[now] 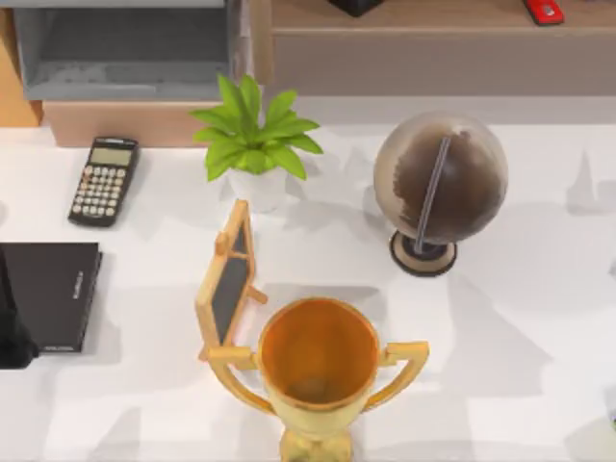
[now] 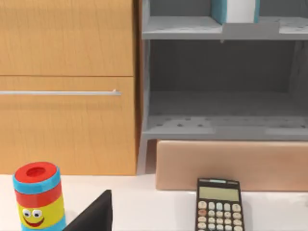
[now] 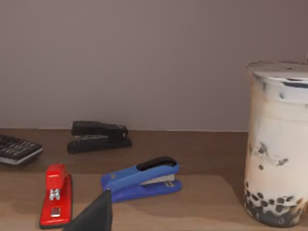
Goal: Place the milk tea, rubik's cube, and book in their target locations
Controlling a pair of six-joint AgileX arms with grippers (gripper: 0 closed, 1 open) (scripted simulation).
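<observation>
Wood-grain shelf board carries the milk tea in the right wrist view: a clear plastic cup, smooth and slightly tapered, creamy above with dark pearls settled at the base and a flat sealed lid. It stands upright, well apart from the blue stapler, the red stapler and the black stapler. The book stands upright on the upper grey shelf in the left wrist view, light-blue boards around white page edges.

Both look placed to me, so the step in hand is likely the remaining item. The right gripper sits low in front of the cup, the left gripper low over the white surface near the calculator and the striped toy can; whether either is open or closed I cannot tell.

To do it well, lift clear before travelling: the tall glossy trophy, the chalkboard easel, the globe and the leafy plant crowd the middle, and the matte black notebook lies flat at the left
</observation>
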